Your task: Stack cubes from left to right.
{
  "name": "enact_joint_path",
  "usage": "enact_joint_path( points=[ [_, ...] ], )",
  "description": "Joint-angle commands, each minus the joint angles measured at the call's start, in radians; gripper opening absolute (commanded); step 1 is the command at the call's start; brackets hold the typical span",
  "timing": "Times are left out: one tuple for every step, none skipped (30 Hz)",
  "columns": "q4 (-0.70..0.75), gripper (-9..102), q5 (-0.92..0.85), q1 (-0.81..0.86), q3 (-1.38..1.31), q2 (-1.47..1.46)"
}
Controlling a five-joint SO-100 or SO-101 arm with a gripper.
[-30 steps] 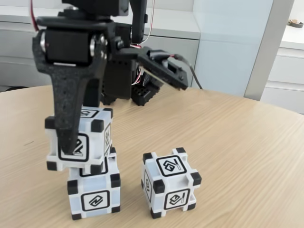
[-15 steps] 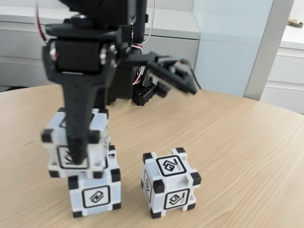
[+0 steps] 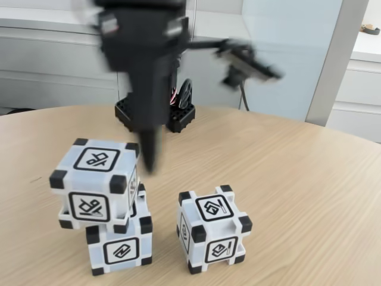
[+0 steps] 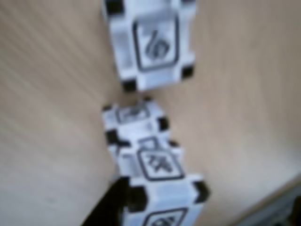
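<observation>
Two cubes stand stacked near the front-left of the bench (image 3: 309, 179), the upper cube (image 3: 95, 183) overhanging the lower cube (image 3: 119, 245) (leftward, fixed view). A third cube (image 3: 213, 228) sits apart to the right, open wood beyond. The blurred hand (image 3: 149, 152) hangs above, holding nothing; its opening cannot be told.

A blurred two-cube stack (image 4: 153, 165) sits just beside the dark claw finger (image 4: 109, 207). Beyond it, a lone cube (image 4: 150, 42) lies on the table (image 4: 51, 117).

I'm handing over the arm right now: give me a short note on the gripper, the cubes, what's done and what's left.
Gripper: blurred in the fixed view, above the table beside the stack, holding nothing; open or shut unclear.
Top cube: sits on the bottom cube, offset to the left and overhanging.
Third cube: alone on the table, right of the stack.
Done: two cubes stacked.
Left: put the third cube on top; the offset may make this shaky.
</observation>
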Motion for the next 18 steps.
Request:
enact_joint_path(
  points=[
    [0.003,37,0.034,-0.086,-0.015,0.032],
    [0.003,37,0.051,-0.112,-0.015,0.028],
    [0.003,37,0.061,-0.135,-0.014,0.023],
    [0.003,37,0.069,-0.160,-0.014,0.011],
    [0.003,37,0.080,-0.179,-0.017,-0.008],
    [0.003,37,0.091,-0.199,-0.018,-0.029],
    [0.003,37,0.098,-0.215,-0.018,-0.052],
    [0.003,37,0.107,-0.229,-0.018,-0.077],
    [0.003,37,0.117,-0.239,-0.017,-0.106],
    [0.003,37,0.126,-0.236,-0.017,-0.138],
    [0.003,37,0.135,-0.232,-0.018,-0.173],
    [0.002,37,0.147,-0.229,-0.023,-0.210],
    [0.002,38,0.160,-0.229,-0.026,-0.242],
    [-0.005,39,0.170,-0.229,-0.026,-0.275],
    [-0.011,39,0.175,-0.229,-0.028,-0.302],
    [-0.012,39,0.173,-0.227,-0.029,-0.325],
    [-0.012,39,0.181,-0.227,-0.029,-0.344],
    [-0.012,39,0.190,-0.227,-0.028,-0.359]
  ],
)
